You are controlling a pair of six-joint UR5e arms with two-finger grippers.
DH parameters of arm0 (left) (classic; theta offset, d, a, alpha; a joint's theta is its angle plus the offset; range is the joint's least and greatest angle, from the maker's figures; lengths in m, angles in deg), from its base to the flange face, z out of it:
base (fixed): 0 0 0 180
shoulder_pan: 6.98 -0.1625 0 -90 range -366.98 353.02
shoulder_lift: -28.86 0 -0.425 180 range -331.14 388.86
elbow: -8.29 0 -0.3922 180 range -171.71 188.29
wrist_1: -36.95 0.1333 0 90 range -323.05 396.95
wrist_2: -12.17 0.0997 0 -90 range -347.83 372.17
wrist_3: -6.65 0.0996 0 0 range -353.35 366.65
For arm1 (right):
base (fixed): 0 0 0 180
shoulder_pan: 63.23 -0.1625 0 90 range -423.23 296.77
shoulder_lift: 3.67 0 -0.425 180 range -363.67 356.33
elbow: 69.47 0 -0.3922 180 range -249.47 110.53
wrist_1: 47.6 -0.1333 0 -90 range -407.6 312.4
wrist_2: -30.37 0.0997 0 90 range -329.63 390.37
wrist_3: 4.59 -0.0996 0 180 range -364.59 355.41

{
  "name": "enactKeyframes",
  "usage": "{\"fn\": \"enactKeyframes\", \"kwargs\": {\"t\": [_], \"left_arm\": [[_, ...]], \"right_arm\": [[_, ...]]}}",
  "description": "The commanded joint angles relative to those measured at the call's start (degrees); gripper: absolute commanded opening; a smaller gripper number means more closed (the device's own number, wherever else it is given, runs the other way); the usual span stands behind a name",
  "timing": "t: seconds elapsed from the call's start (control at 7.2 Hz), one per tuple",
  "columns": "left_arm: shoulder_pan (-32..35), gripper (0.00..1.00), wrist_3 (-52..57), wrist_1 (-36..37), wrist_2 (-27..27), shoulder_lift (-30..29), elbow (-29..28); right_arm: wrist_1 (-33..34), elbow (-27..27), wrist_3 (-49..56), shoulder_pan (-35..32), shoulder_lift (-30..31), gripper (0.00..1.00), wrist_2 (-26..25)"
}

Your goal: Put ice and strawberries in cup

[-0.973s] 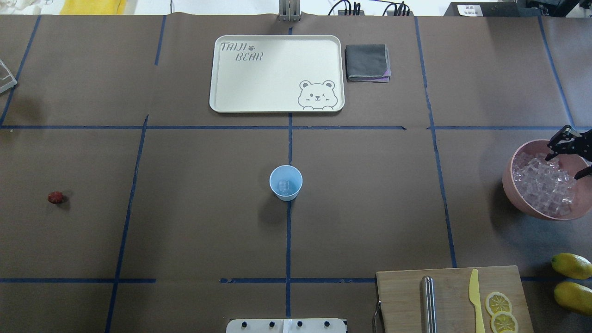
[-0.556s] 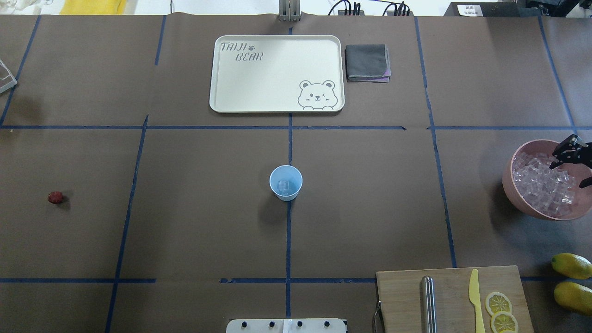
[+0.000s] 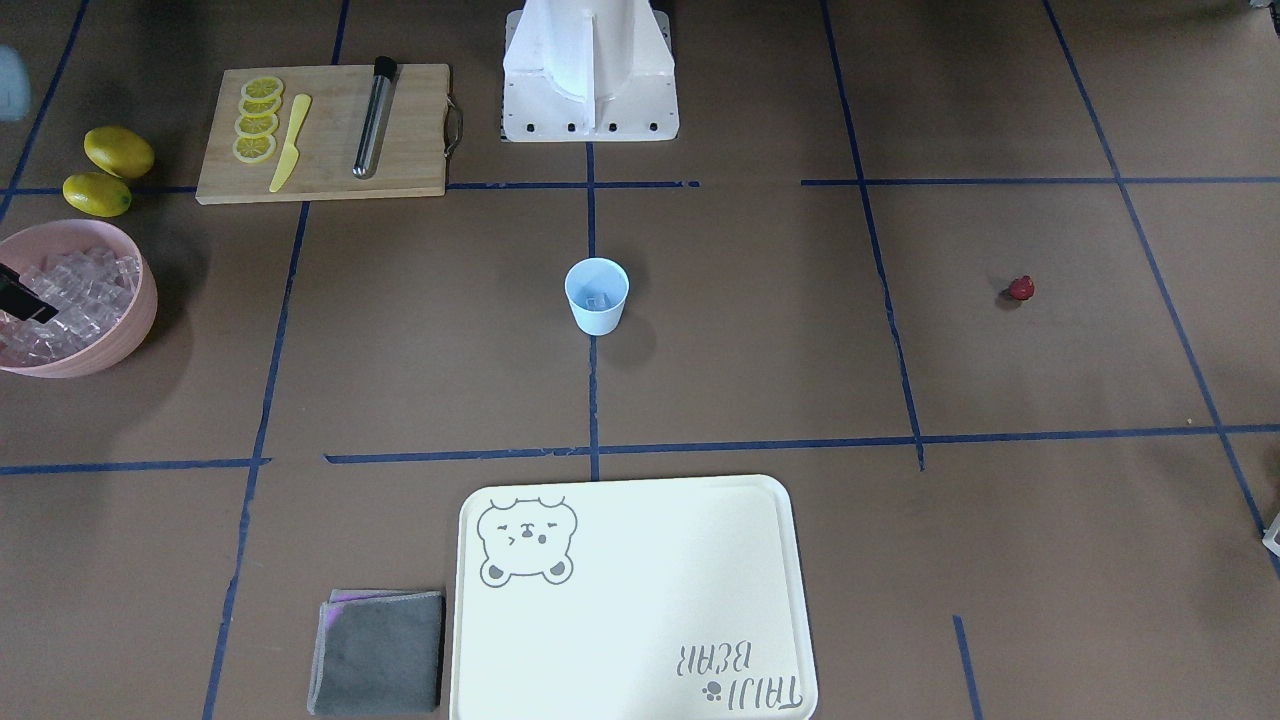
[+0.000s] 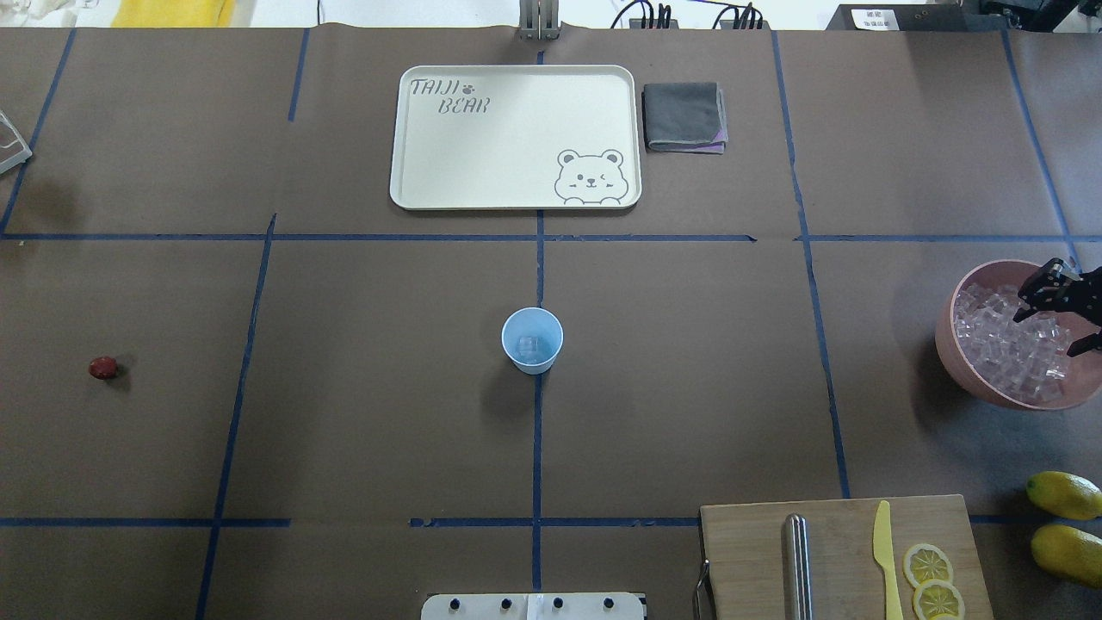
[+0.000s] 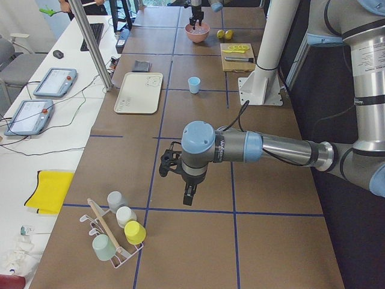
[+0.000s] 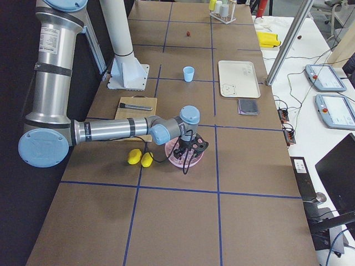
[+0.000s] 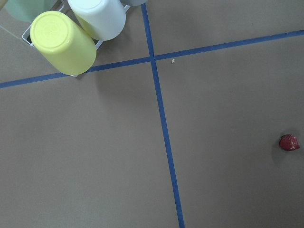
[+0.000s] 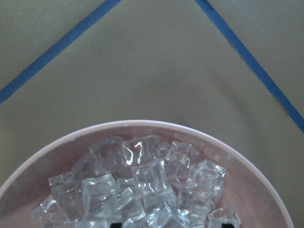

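Observation:
The pale-blue cup [image 4: 532, 340] stands at the table's middle with one ice cube [image 4: 528, 346] inside; it also shows in the front view [image 3: 597, 295]. Many ice cubes [image 4: 1003, 344] fill the pink bowl [image 4: 947, 340] at the right. My right gripper [image 4: 1048, 331] hangs open just over the ice, and its fingertips [image 8: 228, 221] show dark at the wrist view's bottom edge among the cubes [image 8: 142, 183]. The strawberry [image 4: 102, 368] lies alone at the far left and also shows in the left wrist view [image 7: 289, 142]. My left gripper [image 5: 180, 180] hovers above the table; I cannot tell if it is open.
A cream tray [image 4: 516, 138] and a grey cloth [image 4: 684, 116] lie at the far side. A cutting board [image 4: 844, 560] holds a knife, a metal rod and lemon slices. Two lemons [image 4: 1066, 495] lie beside it. A rack of upturned cups [image 5: 117, 232] stands near the left arm.
My right gripper has drifted a little toward the near side and sunk lower over the ice bowl, staying open. The cup and the strawberry have not moved.

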Motion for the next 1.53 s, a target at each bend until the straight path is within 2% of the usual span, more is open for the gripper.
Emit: {"fn": "enactKeyframes", "kwargs": {"t": [0.0, 0.28, 0.42, 0.56, 0.83, 1.11, 1.39], "left_arm": [[0.0, 1.00, 0.0, 0.0, 0.0, 0.0, -0.1], [0.0, 1.00, 0.0, 0.0, 0.0, 0.0, 0.0], [0.0, 1.00, 0.0, 0.0, 0.0, 0.0, 0.0], [0.0, 1.00, 0.0, 0.0, 0.0, -0.1, 0.0], [0.0, 1.00, 0.0, -0.1, 0.0, -0.1, 0.0], [0.0, 1.00, 0.0, 0.0, 0.0, -0.1, 0.0], [0.1, 1.00, 0.0, 0.0, -0.1, -0.1, 0.7]], "right_arm": [[-0.1, 0.0, 0.4, 0.1, 0.0, 0.63, -0.2], [-0.1, -0.1, 0.4, 0.1, -0.1, 0.57, -0.3], [-0.1, -0.1, 0.4, 0.1, -0.1, 0.48, -0.7], [-0.1, -0.1, 0.4, 0.1, -0.1, 0.30, -0.9], [-0.1, 0.2, 0.7, 0.1, -0.2, 0.07, -1.0], [-0.1, 1.9, 0.8, 0.0, -0.2, 0.00, -1.3], [1.2, 8.4, 0.3, -0.1, 0.3, 0.00, -3.3]]}}
